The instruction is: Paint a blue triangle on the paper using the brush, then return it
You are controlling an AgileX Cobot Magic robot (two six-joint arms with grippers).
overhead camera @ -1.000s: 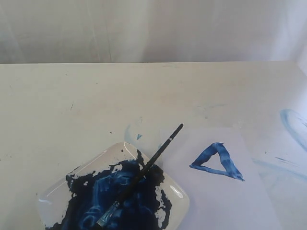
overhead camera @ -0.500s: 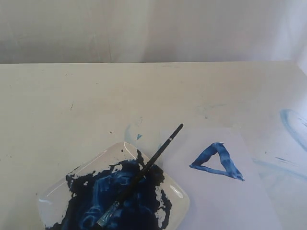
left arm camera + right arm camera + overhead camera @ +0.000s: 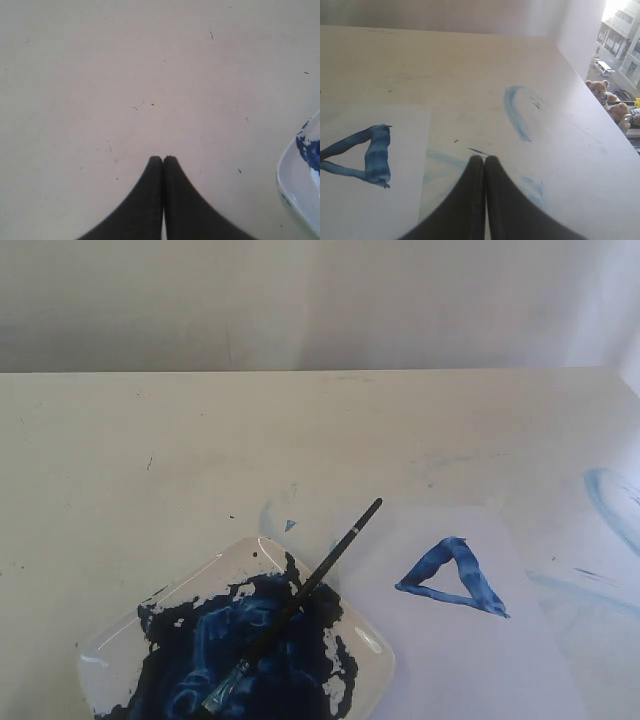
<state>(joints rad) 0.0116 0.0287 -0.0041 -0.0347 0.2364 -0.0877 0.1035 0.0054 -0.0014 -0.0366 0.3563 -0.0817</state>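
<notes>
The blue triangle (image 3: 452, 577) is painted on the white paper (image 3: 470, 650) at the right of the exterior view; both also show in the right wrist view, triangle (image 3: 367, 155) on paper (image 3: 365, 210). The brush (image 3: 296, 601) lies across the paint dish (image 3: 370, 650), bristles in the dark blue paint, black handle pointing up over the rim toward the paper. No gripper shows in the exterior view. My left gripper (image 3: 163, 159) is shut and empty over bare tabletop beside the dish rim (image 3: 290, 185). My right gripper (image 3: 484, 159) is shut and empty, off the paper's edge.
Pale blue smears (image 3: 610, 495) mark the tabletop right of the paper, also seen as an arc (image 3: 515, 112) in the right wrist view. The table's right edge (image 3: 590, 85) drops off near a window. A small blue fleck (image 3: 289, 525) lies above the dish.
</notes>
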